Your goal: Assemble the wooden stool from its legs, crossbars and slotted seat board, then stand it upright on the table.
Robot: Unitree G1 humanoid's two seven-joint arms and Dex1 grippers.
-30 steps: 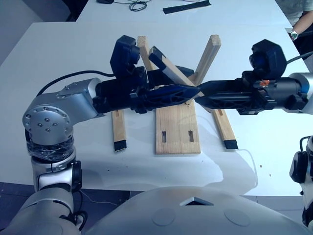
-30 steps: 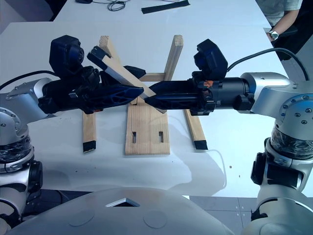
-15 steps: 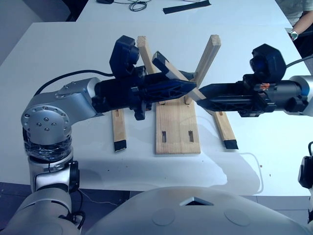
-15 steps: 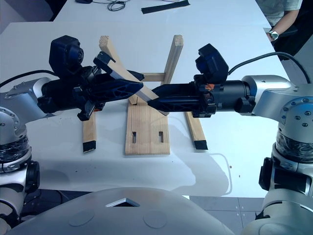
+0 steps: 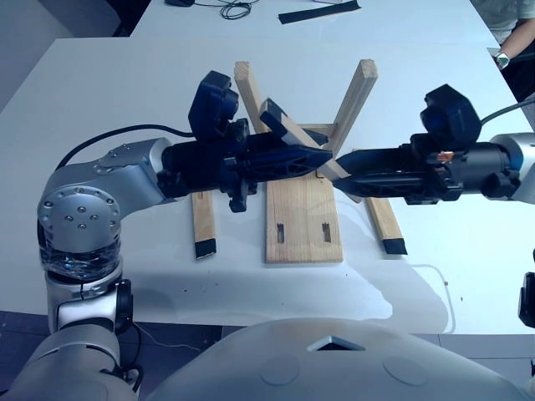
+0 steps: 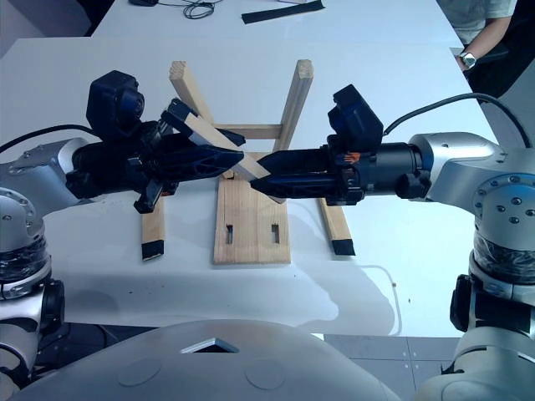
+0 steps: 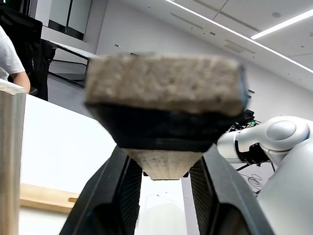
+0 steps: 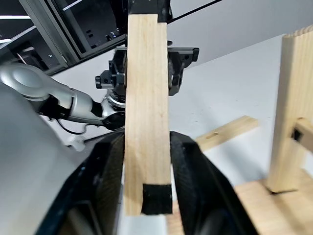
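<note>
A wooden leg (image 5: pixel 305 140) with a black cap on one end hangs slanted above the seat board (image 5: pixel 303 219). My left gripper (image 5: pixel 322 154) is shut on it; the left wrist view shows its capped end (image 7: pixel 164 83) between the fingers (image 7: pixel 115 196). From the right, my right gripper (image 5: pixel 341 165) closes on the leg's lower end (image 8: pixel 146 112), its fingers (image 8: pixel 110 181) pressed to both sides. Two legs (image 5: pixel 358 90) stand upright in the slotted board, joined by a crossbar (image 5: pixel 316 129).
Two loose legs lie flat on the white table (image 5: pixel 100 109), one left of the board (image 5: pixel 203 224) and one right of it (image 5: pixel 386 224). A black strip (image 5: pixel 319 12) and cables lie on the far table. The table's front edge runs close below the board.
My right gripper moved slightly lower, staying at the leg's lower end. My left gripper, still holding the leg, shifted slightly right and lower.
</note>
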